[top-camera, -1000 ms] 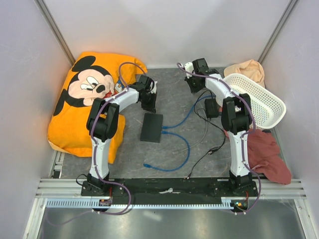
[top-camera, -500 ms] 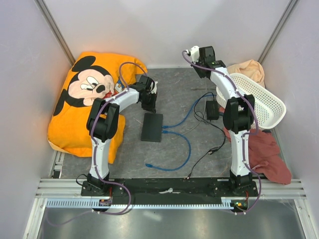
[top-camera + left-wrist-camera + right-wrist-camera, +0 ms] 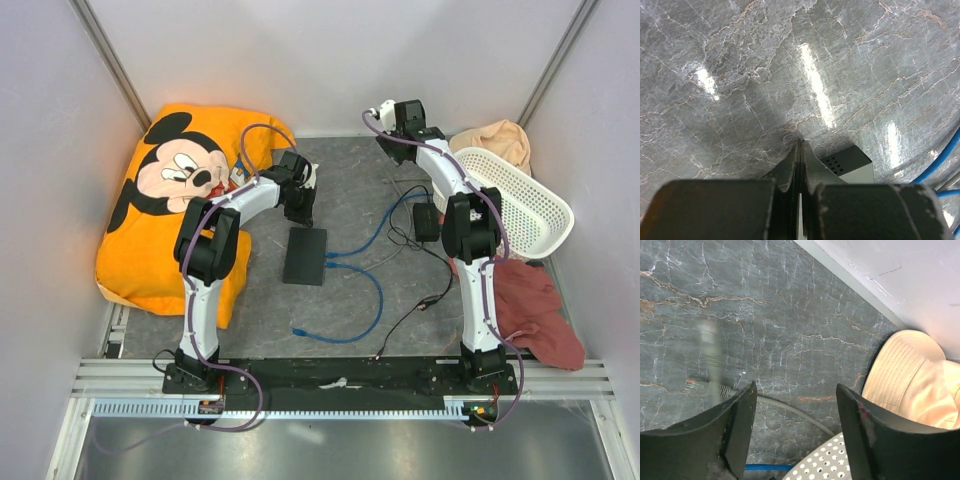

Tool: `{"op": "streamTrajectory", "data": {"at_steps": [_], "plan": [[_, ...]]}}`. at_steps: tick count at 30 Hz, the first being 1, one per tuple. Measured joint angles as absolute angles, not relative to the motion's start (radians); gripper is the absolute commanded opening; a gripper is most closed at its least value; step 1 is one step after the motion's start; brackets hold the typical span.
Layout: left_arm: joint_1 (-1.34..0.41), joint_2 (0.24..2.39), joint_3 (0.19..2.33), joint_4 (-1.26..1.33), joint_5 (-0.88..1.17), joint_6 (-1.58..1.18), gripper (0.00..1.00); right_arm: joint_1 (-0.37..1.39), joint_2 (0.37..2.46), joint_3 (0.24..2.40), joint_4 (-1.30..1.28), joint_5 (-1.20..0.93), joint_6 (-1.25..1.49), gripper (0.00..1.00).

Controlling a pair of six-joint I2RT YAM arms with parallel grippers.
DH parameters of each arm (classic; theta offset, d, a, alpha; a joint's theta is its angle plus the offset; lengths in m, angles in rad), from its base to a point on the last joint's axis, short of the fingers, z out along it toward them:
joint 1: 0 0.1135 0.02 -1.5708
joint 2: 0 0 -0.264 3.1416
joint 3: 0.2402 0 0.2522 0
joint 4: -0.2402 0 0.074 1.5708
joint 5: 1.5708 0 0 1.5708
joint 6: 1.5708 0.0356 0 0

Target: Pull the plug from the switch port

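1. The switch [image 3: 305,256] lies flat on the surface [image 3: 350,190] between the two arms, nearer the left one. Its long axis runs from near to far, tilted a little.
2. Its row of ports is on the right long edge, facing the right arm. Two blue cables [image 3: 372,300] are plugged in there side by side, so a plug should come out sideways to the right, level with the surface.
3. The left fingers [image 3: 800,150] are closed tight together with nothing between them. They sit over the far end of the switch [image 3: 840,161], but I cannot tell whether they press on it.
4. The right fingers [image 3: 860,430] stand wide apart and empty, up by the back wall beside the white basket [image 3: 520,200], well apart from the switch.
5. A grey cable [image 3: 790,412] lies loose below them, its plug end [image 3: 695,385] free on the surface. That plug looks already out.
6. To do this step well:
   - Hold the switch down at its far end so it cannot slide.
   - Grip a plug by its body, not the cord.
   - Squeeze its latch.
   - Draw it straight out along the port's line without twisting.
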State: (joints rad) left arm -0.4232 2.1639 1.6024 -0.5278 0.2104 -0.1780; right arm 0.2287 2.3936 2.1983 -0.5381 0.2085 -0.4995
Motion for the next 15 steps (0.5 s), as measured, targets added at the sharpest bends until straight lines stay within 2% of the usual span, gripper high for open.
{"op": "streamTrajectory", "data": {"at_steps": [8,12,15], "plan": [[-0.430,2.163,1.602,-0.524,0.201,-0.162,0.02,0.229,2.392,2.204,-0.536,0.153,-0.461,0.77],[-0.435,2.162,1.602,-0.523,0.192,-0.155,0.02,0.223,2.337,2.129,-0.532,-0.110,-0.400,0.77],[-0.436,2.161,1.602,-0.523,0.192,-0.149,0.02,0.226,2.260,2.019,-0.530,-0.299,-0.338,0.82]]}}
